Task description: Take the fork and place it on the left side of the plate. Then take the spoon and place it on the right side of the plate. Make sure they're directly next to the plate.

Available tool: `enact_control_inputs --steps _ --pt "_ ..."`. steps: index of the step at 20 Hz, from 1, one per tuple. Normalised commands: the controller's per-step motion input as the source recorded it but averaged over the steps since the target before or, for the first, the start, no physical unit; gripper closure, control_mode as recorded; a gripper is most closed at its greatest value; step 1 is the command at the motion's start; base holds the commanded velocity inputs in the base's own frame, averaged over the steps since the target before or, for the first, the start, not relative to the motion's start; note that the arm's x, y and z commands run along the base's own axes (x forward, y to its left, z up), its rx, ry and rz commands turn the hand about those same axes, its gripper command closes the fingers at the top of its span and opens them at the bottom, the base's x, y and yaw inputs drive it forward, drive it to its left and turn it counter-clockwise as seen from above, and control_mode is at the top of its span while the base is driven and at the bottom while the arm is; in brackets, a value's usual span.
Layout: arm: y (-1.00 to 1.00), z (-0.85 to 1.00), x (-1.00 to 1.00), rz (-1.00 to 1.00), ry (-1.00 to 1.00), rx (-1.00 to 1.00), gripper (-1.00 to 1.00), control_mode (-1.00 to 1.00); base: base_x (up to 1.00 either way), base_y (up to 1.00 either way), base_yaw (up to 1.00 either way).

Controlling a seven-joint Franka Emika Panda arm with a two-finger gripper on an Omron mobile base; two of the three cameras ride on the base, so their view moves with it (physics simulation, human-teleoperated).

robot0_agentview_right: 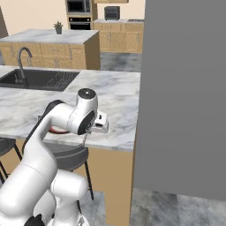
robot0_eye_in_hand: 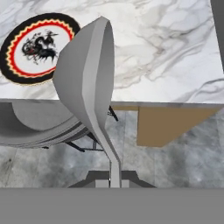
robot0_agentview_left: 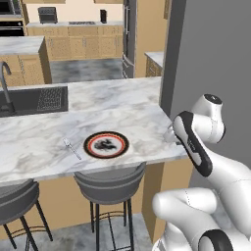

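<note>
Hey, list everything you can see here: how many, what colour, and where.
Round plate with red-and-black rim: one, dark centre, on counter near front edge.
Slim silver-grey metal fork: one, on counter left of plate.
Pale grey spoon: one, off the counter, in the gripper.
Marble counter: one, white-grey.
Padded bar stools: two, grey, under counter front.
Sink with faucet: one, dark, counter's far left.
Gripper: one, dark, shut on spoon handle.
</note>
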Motion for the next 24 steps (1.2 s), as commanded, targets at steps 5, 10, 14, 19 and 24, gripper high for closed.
enact_control_inputs --steps 5,10,14,19,24 --pt "0.0 -0.03 -0.11 0.0 0.01 0.01 1.0 -1.0 0.0 0.0 0.0" --pt "0.79 -0.17 0.82 -0.14 0.01 0.01 1.0 -1.0 0.0 0.0 0.0" --pt "0.66 -0.12 1.0 -0.05 0.01 0.02 1.0 -1.0 0.0 0.0 0.0" --pt "0.08 -0.37 0.59 0.0 0.17 0.03 1.0 -1.0 0.0 0.0 0.0" --pt "-0.09 -0.42 0.14 0.0 0.14 0.0 1.0 -1.0 0.0 0.0 0.0"
